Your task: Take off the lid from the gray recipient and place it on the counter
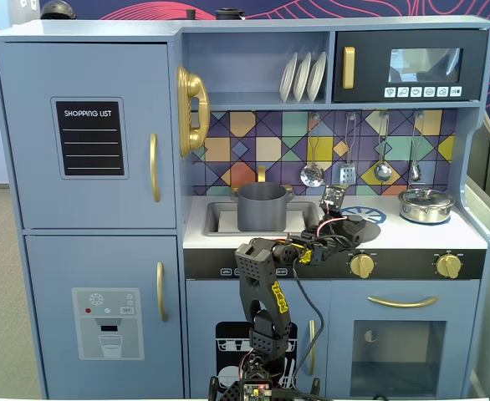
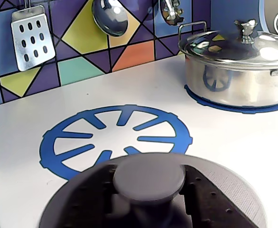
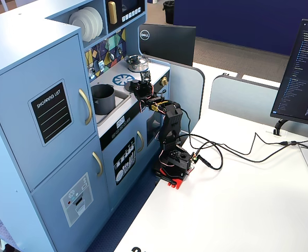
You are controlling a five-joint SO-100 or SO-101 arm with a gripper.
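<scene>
My gripper (image 2: pixel 148 190) is shut on the central knob of the dark gray lid (image 2: pixel 236 187); a black jaw stands on each side of the knob. I hold the lid over the white counter (image 2: pixel 20 175), at the near edge of the printed blue burner (image 2: pixel 115 137). I cannot tell if the lid touches the counter. The gray recipient (image 1: pixel 262 207) stands open in the sink, left of my gripper (image 1: pixel 349 224) in a fixed view. It also shows in another fixed view (image 3: pixel 102 98), with my gripper (image 3: pixel 138 88) to its right.
A shiny steel pot with a lid (image 2: pixel 234 71) stands on the right burner. A slotted spatula (image 2: pixel 30 38) and a ladle (image 2: pixel 109 16) hang on the tiled back wall. Plates (image 1: pixel 302 77) stand on the shelf above.
</scene>
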